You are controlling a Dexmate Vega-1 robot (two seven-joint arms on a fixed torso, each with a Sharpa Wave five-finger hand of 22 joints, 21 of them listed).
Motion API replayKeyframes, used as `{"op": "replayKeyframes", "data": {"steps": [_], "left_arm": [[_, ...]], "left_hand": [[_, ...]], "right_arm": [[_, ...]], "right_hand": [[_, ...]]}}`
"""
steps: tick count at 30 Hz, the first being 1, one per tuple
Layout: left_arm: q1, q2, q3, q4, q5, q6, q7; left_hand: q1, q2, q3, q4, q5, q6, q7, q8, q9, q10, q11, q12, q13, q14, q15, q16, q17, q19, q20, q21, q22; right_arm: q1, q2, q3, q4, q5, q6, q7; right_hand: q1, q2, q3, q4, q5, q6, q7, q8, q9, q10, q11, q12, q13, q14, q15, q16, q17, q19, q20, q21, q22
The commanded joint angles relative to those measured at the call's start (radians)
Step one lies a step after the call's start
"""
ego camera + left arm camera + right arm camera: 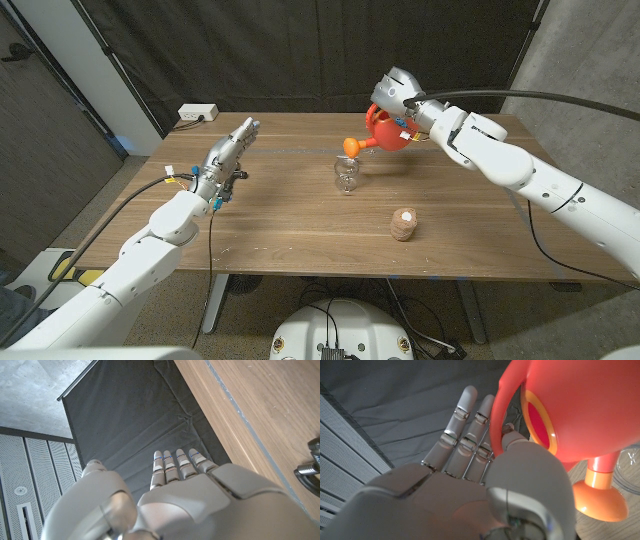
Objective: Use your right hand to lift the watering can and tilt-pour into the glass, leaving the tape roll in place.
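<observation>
My right hand (398, 92) holds the red watering can (386, 131) in the air at the back of the table. In the right wrist view the can's handle (498, 415) runs between the thumb and the straightened fingers (465, 435), with the red body (585, 405) close beside the hand. The orange spout head (351, 146) points toward my left and hangs just above the clear glass (346, 178). The glass stands upright mid-table. The brown tape roll (403, 224) lies nearer the front, right of the glass. My left hand (228, 150) hovers open at the left, fingers (176, 462) straight.
A white power strip (197, 113) sits at the table's back left corner. A black curtain (300, 50) hangs behind the table (290, 230). Bare wood lies between the glass and my left hand.
</observation>
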Motion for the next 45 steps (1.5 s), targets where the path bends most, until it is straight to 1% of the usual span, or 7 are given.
{"op": "replayKeyframes", "data": {"steps": [1,10,18,29,37,43,45], "left_arm": [[0.005,0.005,-0.005,-0.005,-0.002,0.004,0.001],[0.005,0.011,-0.011,-0.008,-0.004,0.011,0.001],[0.008,0.015,-0.017,-0.013,-0.001,0.010,0.004],[0.012,0.016,-0.019,-0.017,-0.001,0.013,0.007],[0.004,0.012,-0.014,-0.012,-0.003,0.019,0.005],[-0.009,0.007,-0.006,0.000,-0.006,0.017,-0.005],[-0.017,0.005,-0.002,0.005,-0.008,0.018,-0.010]], "left_hand": [[0.003,-0.005,-0.003,0.008,0.000,0.008,-0.001,0.003,0.003,0.006,-0.001,0.006,0.003,0.000,0.000,0.010,0.004,-0.001,0.000,0.009,0.003],[0.002,-0.004,-0.005,0.009,0.000,0.007,-0.002,0.002,0.003,0.006,0.000,0.006,0.003,0.000,0.002,0.010,0.004,-0.001,0.001,0.009,0.002],[0.002,-0.004,-0.007,0.010,0.000,0.007,-0.002,0.002,0.003,0.005,-0.002,0.006,0.003,-0.001,0.002,0.009,0.003,-0.002,0.001,0.009,0.002],[0.002,-0.003,-0.010,0.011,0.000,0.007,-0.002,0.002,0.003,0.006,-0.004,0.006,0.003,-0.001,0.002,0.009,0.003,-0.002,-0.001,0.010,0.002],[0.002,-0.002,-0.011,0.011,0.001,0.008,-0.001,0.003,0.003,0.006,-0.002,0.006,0.003,0.000,0.002,0.010,0.003,-0.003,0.000,0.010,0.002],[0.002,-0.002,-0.012,0.012,0.001,0.008,-0.002,0.003,0.003,0.004,0.000,0.005,0.003,-0.001,0.002,0.009,0.003,-0.004,0.001,0.010,0.002],[0.002,-0.002,-0.013,0.012,0.001,0.008,-0.002,0.002,0.003,0.006,0.000,0.006,0.003,-0.001,0.003,0.010,0.003,-0.004,0.001,0.010,0.002]], "right_arm": [[0.031,0.031,-0.022,0.050,0.001,-0.009,0.026],[0.061,0.045,-0.057,0.101,-0.033,-0.024,0.014],[0.077,0.056,-0.074,0.127,-0.032,-0.038,0.006],[0.076,0.068,-0.084,0.159,-0.018,-0.079,-0.001],[0.042,0.062,-0.051,0.145,0.042,-0.135,0.002],[0.004,0.071,-0.015,0.128,0.108,-0.198,0.007],[-0.014,0.080,0.006,0.122,0.151,-0.227,0.004]], "right_hand": [[0.003,0.000,0.001,-0.007,0.002,0.008,0.001,-0.004,0.001,0.010,-0.002,-0.002,0.003,0.011,-0.028,0.005,0.002,0.003,-0.106,0.010,0.002],[0.002,0.000,-0.001,-0.010,0.002,0.008,0.001,-0.009,-0.004,0.012,-0.002,-0.003,0.003,0.015,-0.028,0.005,0.001,0.002,-0.106,0.016,0.002],[0.002,0.001,-0.003,-0.012,0.003,0.011,0.001,-0.012,-0.008,0.012,-0.002,-0.005,0.003,0.017,-0.028,0.005,0.002,0.001,-0.106,0.020,0.001],[0.000,0.002,-0.005,-0.014,0.003,0.011,-0.002,-0.016,-0.012,0.013,-0.003,-0.006,0.004,0.020,-0.028,0.006,0.003,-0.002,-0.106,0.026,0.001],[-0.001,0.004,-0.007,-0.015,0.002,0.009,-0.002,-0.021,-0.016,0.008,-0.003,-0.010,0.004,0.020,-0.028,0.005,0.004,-0.005,-0.105,0.031,0.000],[-0.002,0.005,-0.008,-0.017,0.001,0.001,0.004,-0.028,-0.019,0.005,-0.003,-0.014,0.002,0.020,-0.028,0.003,0.003,-0.008,-0.105,0.037,0.000],[-0.003,0.006,-0.009,-0.017,0.001,0.000,0.005,-0.029,-0.020,0.004,-0.003,-0.015,0.002,0.019,-0.028,0.002,0.002,-0.009,-0.105,0.038,-0.001]]}}
